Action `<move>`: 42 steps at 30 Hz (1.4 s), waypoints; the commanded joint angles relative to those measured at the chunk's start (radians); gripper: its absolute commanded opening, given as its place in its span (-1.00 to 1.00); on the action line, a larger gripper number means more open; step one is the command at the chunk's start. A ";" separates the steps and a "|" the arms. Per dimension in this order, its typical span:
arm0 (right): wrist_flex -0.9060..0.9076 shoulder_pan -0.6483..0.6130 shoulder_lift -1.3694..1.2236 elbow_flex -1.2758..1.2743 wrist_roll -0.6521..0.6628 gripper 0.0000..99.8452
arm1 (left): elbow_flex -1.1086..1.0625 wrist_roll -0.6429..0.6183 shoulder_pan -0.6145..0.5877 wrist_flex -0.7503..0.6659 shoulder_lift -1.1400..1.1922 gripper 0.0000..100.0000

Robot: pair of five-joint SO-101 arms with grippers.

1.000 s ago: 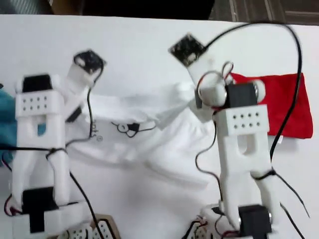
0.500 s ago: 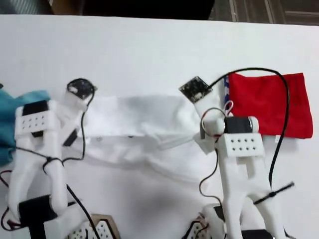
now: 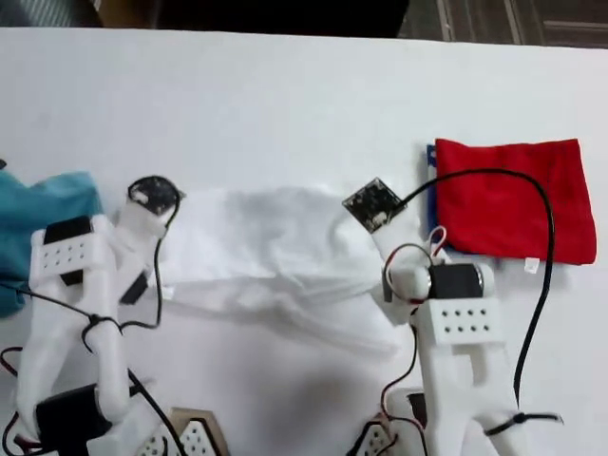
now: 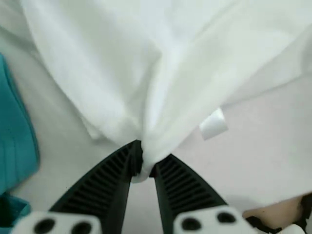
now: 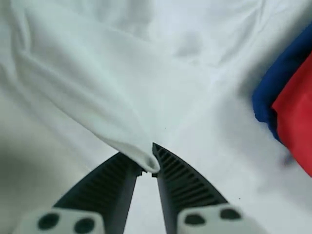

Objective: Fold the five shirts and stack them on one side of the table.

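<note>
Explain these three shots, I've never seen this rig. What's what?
Two white robot arms sit side by side at a white table. One picture looks down from a fixed overhead camera. The other two come from a camera on each arm's wrist, looking along its end effector. The left end effector and right end effector are each shut on a pinch of one white shirt stretched between them. A folded red shirt lies by the right arm on a blue garment. A teal shirt lies by the left.
</note>
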State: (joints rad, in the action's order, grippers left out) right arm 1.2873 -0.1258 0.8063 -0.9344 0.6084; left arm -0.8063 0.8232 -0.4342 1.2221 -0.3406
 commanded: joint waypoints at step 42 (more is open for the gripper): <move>-0.105 0.051 0.173 -0.236 0.072 -0.48 | 0.045 -0.025 -0.071 -0.032 -0.040 -0.69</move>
State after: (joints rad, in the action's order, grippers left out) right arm 1.1861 -0.0798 0.9444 -1.2290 0.6728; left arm -0.8938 0.8278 -0.4818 1.1285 -0.3468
